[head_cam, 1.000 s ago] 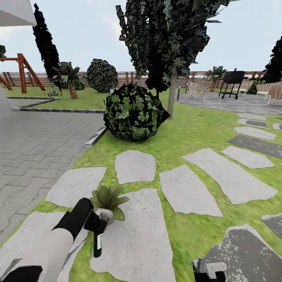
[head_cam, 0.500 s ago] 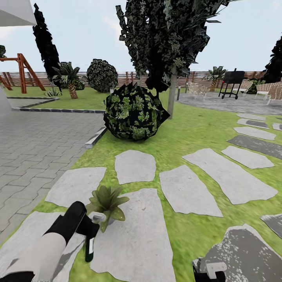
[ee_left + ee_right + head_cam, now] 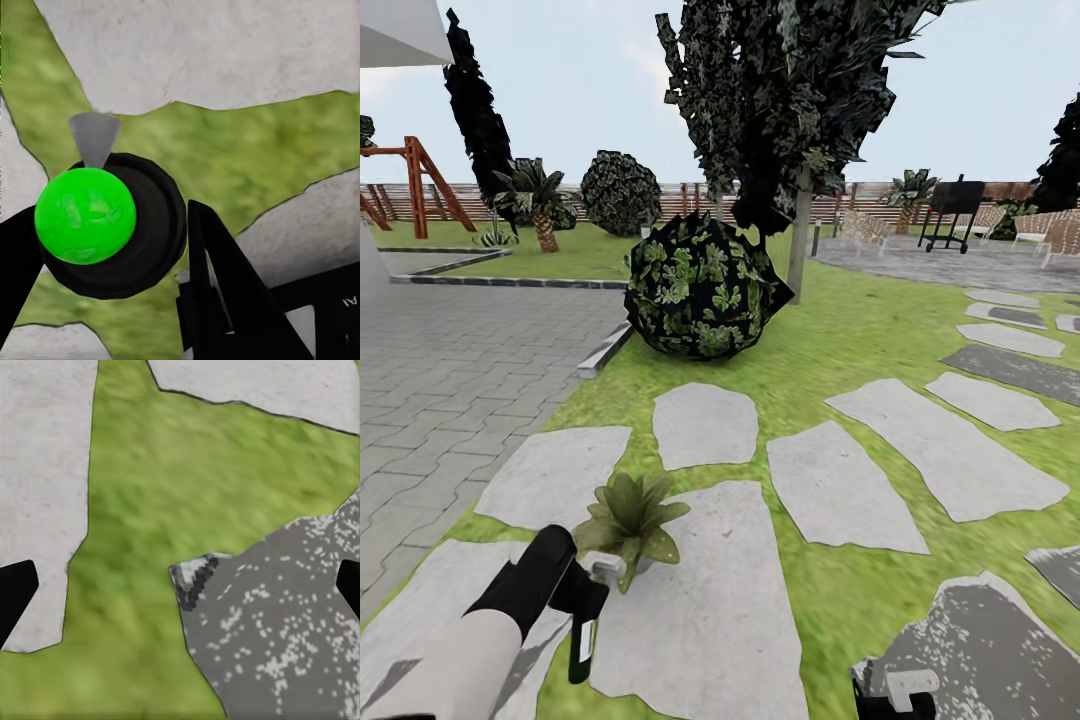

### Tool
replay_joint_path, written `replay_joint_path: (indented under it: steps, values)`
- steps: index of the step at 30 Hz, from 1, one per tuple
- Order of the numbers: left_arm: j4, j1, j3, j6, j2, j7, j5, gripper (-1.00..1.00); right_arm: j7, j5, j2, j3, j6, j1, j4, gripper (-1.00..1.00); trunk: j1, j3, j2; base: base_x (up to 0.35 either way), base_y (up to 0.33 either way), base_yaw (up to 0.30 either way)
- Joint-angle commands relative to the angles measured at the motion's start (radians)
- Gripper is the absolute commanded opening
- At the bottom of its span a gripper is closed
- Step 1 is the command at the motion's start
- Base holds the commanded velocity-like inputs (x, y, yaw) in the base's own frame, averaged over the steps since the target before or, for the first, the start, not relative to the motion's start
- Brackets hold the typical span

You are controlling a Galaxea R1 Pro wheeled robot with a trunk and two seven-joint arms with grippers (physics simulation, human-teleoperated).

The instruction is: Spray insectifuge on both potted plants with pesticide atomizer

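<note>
So that it sits beside the potted plant [image 3: 630,512], the pesticide atomizer [image 3: 582,640] is held clamped in the left hand [image 3: 582,596], bottle hanging down.

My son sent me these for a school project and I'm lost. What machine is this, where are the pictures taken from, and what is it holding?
It is a simulated two-armed wheeled robot in a garden. The wide picture comes from its head camera; the other two come from cameras by each gripper. Its left gripper holds a dark green pesticide atomizer, hanging bottle-down beside a small potted plant on a stepping stone. The left wrist view looks along the bottle. The right gripper is open over grass and stones, holding nothing.
</note>
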Motion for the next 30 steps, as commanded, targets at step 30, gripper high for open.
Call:
replay_joint_path:
  steps: [30]
  values:
    - [-0.013, -0.022, 0.048, 0.006, 0.048, -0.024, -0.011, -1.00, -0.006, 0.011, 0.000, -0.004, -0.002, -0.001, 0.001, 1.00, 0.000, -0.001, 0.000, 0.050, 0.000, 0.000]
